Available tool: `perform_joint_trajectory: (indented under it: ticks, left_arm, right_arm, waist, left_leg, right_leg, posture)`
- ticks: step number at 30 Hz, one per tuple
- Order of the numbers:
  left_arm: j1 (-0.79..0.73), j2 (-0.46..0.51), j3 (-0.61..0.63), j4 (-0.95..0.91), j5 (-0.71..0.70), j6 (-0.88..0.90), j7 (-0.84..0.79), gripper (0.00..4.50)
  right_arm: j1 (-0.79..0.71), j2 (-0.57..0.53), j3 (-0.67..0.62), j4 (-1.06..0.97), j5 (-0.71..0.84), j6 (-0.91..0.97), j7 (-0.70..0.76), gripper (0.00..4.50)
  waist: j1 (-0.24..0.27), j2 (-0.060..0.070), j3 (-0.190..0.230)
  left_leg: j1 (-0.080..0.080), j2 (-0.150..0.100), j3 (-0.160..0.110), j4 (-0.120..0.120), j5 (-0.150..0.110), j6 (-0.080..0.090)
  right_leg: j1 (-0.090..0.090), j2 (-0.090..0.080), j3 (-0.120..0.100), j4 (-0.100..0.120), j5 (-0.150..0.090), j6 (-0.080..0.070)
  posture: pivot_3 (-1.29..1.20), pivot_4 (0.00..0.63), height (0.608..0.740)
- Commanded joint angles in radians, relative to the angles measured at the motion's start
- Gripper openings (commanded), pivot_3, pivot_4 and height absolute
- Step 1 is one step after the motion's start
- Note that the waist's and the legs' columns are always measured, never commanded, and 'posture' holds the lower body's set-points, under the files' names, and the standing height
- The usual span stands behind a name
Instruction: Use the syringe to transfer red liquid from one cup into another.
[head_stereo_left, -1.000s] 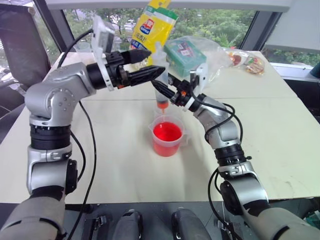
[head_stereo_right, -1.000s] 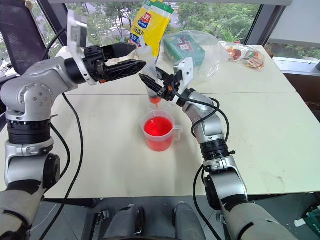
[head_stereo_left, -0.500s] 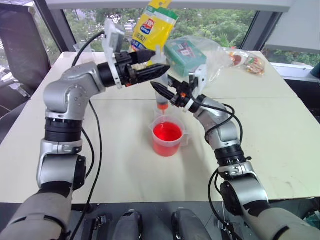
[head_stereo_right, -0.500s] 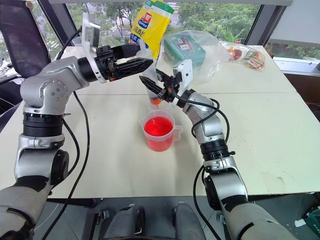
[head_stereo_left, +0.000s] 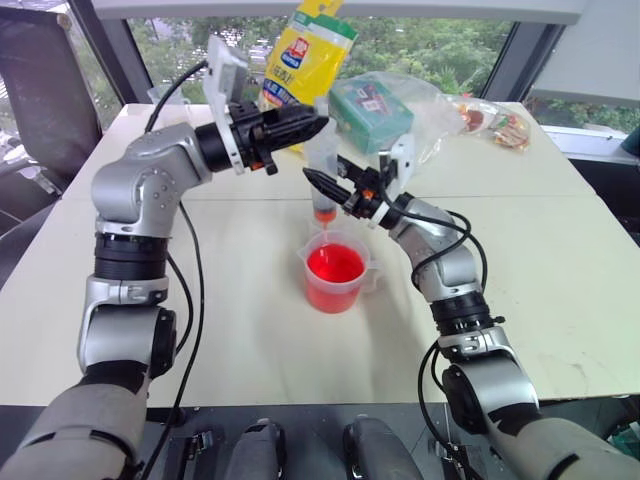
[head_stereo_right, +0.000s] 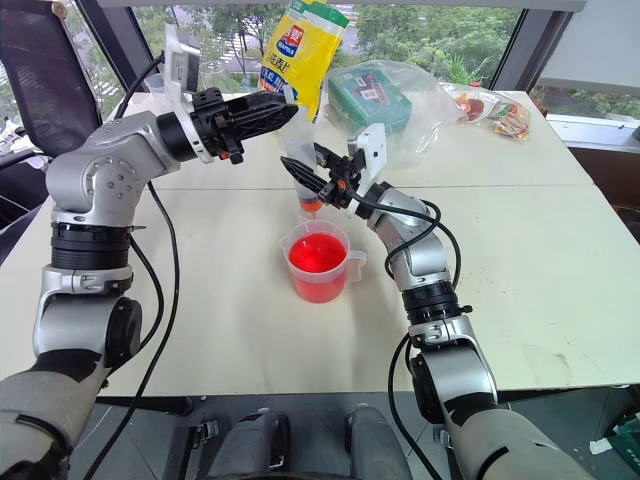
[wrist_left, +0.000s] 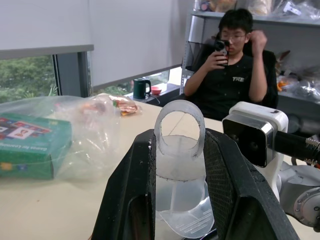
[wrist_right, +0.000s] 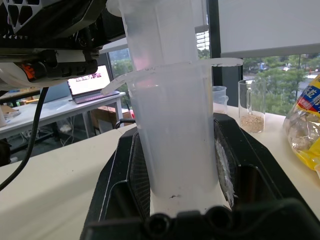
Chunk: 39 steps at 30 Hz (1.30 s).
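The syringe (head_stereo_left: 322, 175) stands upright, its orange-red tip (head_stereo_left: 323, 212) just above the handled beaker (head_stereo_left: 335, 275) of red liquid (head_stereo_left: 334, 264) at mid-table. My right gripper (head_stereo_left: 314, 179) is shut on the clear barrel (wrist_right: 172, 125) from the right. My left gripper (head_stereo_left: 318, 124) reaches in from the left and is shut on the plunger's ring top (wrist_left: 179, 107). A small clear cup (wrist_right: 219, 99) stands far back on the table.
A yellow bag (head_stereo_left: 305, 55), a green box in a plastic bag (head_stereo_left: 372, 108) and a snack pack (head_stereo_left: 497, 125) sit at the table's far side. A tall clear cup with tan stuff (wrist_right: 251, 110) stands by the small cup. A person (wrist_left: 232, 75) sits beyond the table.
My left gripper moved in a little toward the syringe's top and went from open to shut on the plunger. The right gripper and the syringe barrel stayed put.
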Motion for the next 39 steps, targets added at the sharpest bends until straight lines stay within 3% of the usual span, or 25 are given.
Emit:
perform_joint_trajectory:
  ticks: [1, 28, 39]
  left_arm:
    - [0.018, -0.014, -0.045, -0.056, 0.006, -0.004, -0.037, 0.8]
    - [0.132, -0.038, -0.09, -0.094, 0.067, -0.016, -0.044, 0.8]
    - [0.115, -0.028, -0.051, -0.102, 0.064, -0.012, -0.028, 0.8]
  right_arm:
    - [-0.037, 0.002, -0.014, -0.05, 0.013, -0.003, -0.003, 1.38]
    - [-0.07, -0.027, -0.05, -0.152, 0.047, 0.073, -0.011, 1.38]
    - [-0.06, -0.034, -0.048, -0.11, 0.029, 0.074, -0.006, 1.38]
  waist:
    - [0.0, 0.0, 0.0]
    - [0.001, 0.0, 0.0]
    - [0.001, 0.0, 0.0]
  left_leg:
    - [0.0, 0.0, 0.0, 0.0, 0.0, 0.0]
    - [0.0, 0.0, 0.0, 0.0, 0.0, 0.0]
    - [0.0, 0.0, 0.0, 0.0, 0.0, 0.0]
  right_leg:
    - [0.0, 0.0, 0.0, 0.0, 0.0, 0.0]
    - [0.0, 0.0, 0.0, 0.0, 0.0, 0.0]
    - [0.0, 0.0, 0.0, 0.0, 0.0, 0.0]
  posture:
    - [0.0, 0.15, 0.74]
    - [0.0, 0.15, 0.74]
    - [0.0, 0.15, 0.74]
